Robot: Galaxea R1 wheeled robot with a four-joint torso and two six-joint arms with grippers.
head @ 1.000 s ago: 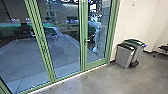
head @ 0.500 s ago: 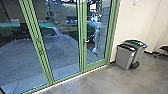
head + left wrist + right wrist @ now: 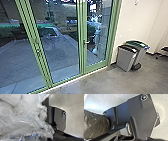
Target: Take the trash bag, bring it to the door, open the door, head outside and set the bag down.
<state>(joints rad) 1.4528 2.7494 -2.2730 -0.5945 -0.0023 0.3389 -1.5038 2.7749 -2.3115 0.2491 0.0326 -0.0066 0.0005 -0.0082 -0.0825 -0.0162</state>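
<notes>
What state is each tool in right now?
Left tool: open or closed can't be told; clear plastic close by.
Right tool: can't be told either; dark plastic close by.

A black-topped grey bin (image 3: 125, 59) stands on the grey floor (image 3: 107, 81), just beside a green-lidded bin (image 3: 137, 44); a pale wall (image 3: 136, 23) rises behind them; greenery (image 3: 47, 31) shows outside, beyond the glass.

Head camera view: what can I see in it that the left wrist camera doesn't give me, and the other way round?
Head view: a green-framed glass door with a handle, paving beyond the glass, and two bins, one black-topped, one green-topped.

Left wrist view: crumpled see-through plastic up close, probably the trash bag.

Both: greyish floor.
</notes>
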